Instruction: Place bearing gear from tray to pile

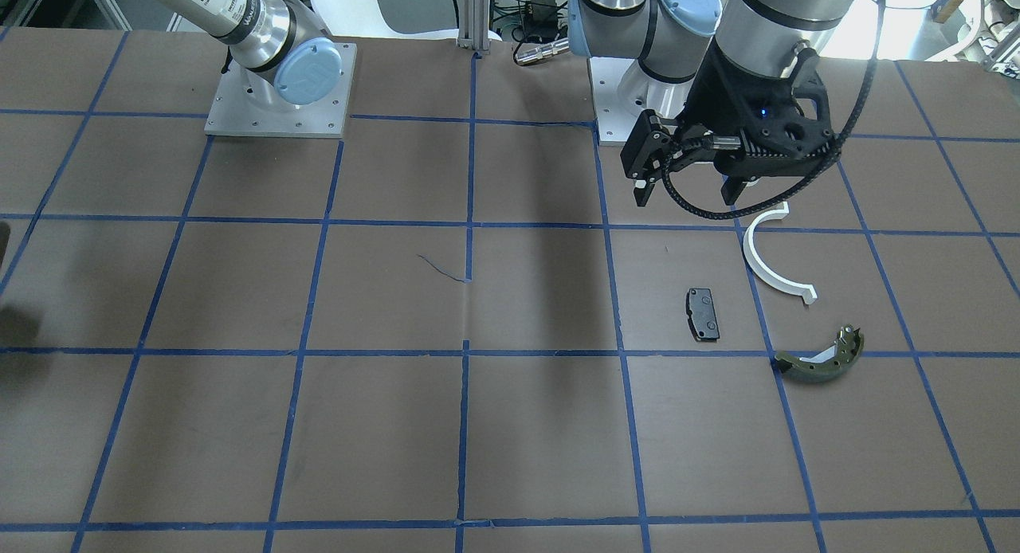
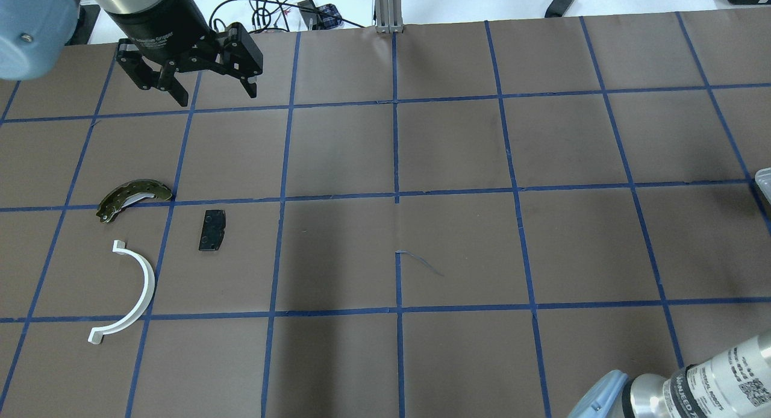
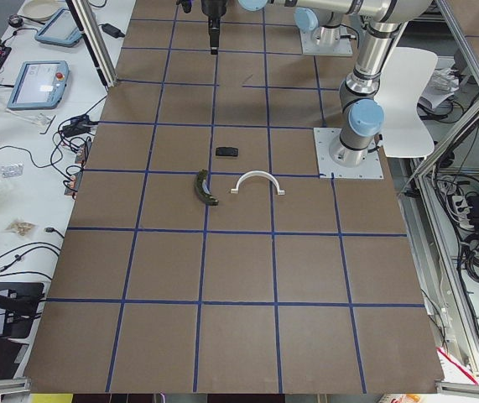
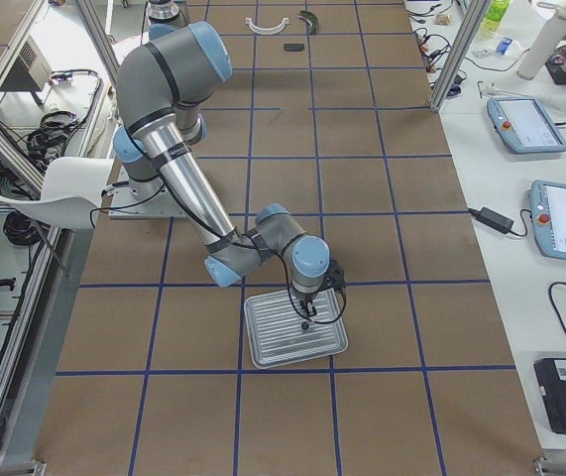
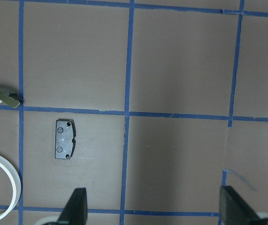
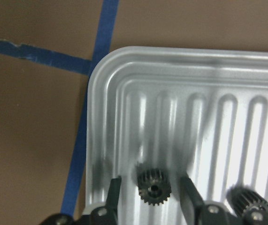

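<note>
A small black bearing gear (image 6: 153, 186) lies in the corner of the ribbed metal tray (image 6: 124, 70). My right gripper (image 6: 151, 199) is open, low over the tray (image 4: 273, 342), one finger on each side of the gear with a small gap to it. A second gear (image 6: 249, 202) lies to its right. The pile is far off on the left side: a white half-ring arc (image 2: 141, 285), a black pad (image 2: 212, 230) and an olive brake shoe (image 2: 129, 196). My left gripper (image 2: 211, 96) is open and empty, raised beyond the pile; the pad (image 5: 65, 139) shows below it.
The table is brown paper with a blue tape grid. Only a corner of the tray (image 2: 764, 180) shows at the right edge of the overhead view. The arm bases (image 1: 279, 91) stand at the robot's side of the table.
</note>
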Available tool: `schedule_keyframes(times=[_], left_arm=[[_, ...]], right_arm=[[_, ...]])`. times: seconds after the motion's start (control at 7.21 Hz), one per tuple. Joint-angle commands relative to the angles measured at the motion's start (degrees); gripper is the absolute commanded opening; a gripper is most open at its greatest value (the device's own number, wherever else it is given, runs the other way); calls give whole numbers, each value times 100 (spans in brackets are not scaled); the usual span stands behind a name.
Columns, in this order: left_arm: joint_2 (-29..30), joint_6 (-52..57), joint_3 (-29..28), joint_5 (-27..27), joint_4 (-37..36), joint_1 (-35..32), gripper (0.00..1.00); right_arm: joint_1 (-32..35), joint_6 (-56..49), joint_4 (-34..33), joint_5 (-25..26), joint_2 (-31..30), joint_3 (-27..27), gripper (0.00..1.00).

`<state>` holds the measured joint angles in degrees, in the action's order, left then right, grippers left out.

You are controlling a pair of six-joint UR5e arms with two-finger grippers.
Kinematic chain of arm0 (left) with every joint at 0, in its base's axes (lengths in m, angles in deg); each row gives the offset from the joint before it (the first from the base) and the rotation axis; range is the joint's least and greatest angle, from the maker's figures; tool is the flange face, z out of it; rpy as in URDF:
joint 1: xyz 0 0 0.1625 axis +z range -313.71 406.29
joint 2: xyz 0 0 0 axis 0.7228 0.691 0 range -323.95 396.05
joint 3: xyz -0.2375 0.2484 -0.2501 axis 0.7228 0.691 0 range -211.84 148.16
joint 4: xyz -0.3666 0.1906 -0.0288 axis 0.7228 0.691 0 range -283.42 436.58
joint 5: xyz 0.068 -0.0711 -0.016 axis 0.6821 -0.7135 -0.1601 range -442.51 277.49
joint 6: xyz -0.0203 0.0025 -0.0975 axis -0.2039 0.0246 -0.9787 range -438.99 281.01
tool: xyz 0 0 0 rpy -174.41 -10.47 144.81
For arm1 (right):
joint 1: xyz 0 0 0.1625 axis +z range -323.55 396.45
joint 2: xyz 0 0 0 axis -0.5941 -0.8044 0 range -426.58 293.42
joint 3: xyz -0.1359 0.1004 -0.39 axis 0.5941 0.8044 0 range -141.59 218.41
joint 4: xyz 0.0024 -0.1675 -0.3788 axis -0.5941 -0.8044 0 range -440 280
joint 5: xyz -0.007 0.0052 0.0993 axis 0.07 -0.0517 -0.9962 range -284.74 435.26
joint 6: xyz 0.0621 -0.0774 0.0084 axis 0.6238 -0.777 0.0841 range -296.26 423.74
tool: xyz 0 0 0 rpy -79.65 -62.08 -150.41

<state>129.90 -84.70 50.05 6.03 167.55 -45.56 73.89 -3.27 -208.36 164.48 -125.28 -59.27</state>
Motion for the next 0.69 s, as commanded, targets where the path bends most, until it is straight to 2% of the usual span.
schedule_keyframes(times=[0.0, 0.28, 0.55], left_arm=[[1, 0, 3, 6, 0, 0, 100], [-7, 0, 11, 6, 0, 0, 100], [-7, 0, 11, 6, 0, 0, 100]], right_arm=[[0, -14, 4, -72, -1, 4, 34], [0, -58, -5, 16, -18, -5, 13], [0, -49, 56, 25, -88, 4, 10]])
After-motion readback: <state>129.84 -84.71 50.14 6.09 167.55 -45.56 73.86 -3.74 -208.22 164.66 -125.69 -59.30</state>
